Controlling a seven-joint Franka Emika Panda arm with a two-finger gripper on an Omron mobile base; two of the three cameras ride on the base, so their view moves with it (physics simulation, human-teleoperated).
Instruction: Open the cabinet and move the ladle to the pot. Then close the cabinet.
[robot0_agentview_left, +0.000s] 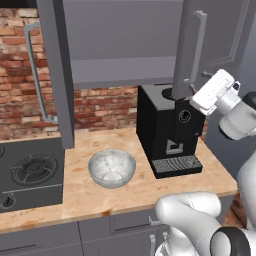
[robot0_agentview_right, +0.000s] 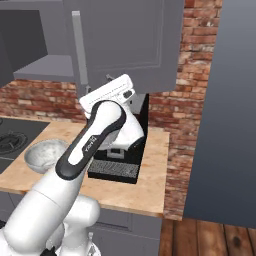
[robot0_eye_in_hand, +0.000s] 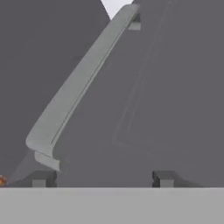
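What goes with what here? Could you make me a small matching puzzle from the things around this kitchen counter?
Things:
1. bowl
2. coffee machine
3. stove
4. cabinet

Descriptions:
A. black, standing at the right of the counter
B. both doors swung open
C. at the left, with a burner
D. silvery, on the wooden counter

Pairs: 1-D, 2-A, 3-C, 4-B

The light is soft and even, with no bright glare anywhere. A faint shadow lies under the bowl (robot0_agentview_left: 112, 168) on the table (robot0_agentview_left: 125, 192). The brick wall (robot0_agentview_left: 102, 106) looks a little fuzzy. The hand view is dim, grey and blurry, and the handle (robot0_eye_in_hand: 81, 81) has soft edges.
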